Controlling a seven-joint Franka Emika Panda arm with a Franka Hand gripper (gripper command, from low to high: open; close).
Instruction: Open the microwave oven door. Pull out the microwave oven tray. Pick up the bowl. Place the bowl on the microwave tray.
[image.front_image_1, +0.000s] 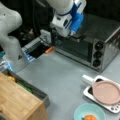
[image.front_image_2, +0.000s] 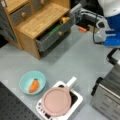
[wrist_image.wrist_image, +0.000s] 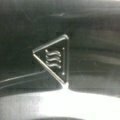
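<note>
Right now the first step is in hand: opening the door. Going left to right in a front view, the gripper (image.front_image_1: 65, 29) sits at the top edge of the microwave oven door (image.front_image_1: 75, 48), near its middle. I cannot tell if the fingers are open or closed. The door looks shut, so I think the tray is inside, out of sight. Next comes the microwave oven (image.front_image_1: 100, 42), a big silver box with three black knobs. Lower down sits the pink pan (image.front_image_1: 106, 92) on the white electric cooker. Just below is the bowl (image.front_image_1: 90, 112) with an orange lump, resting on the table, untouched. To my mind, opening calls for a firm hold on the handle bar and a pull down and out.
</note>
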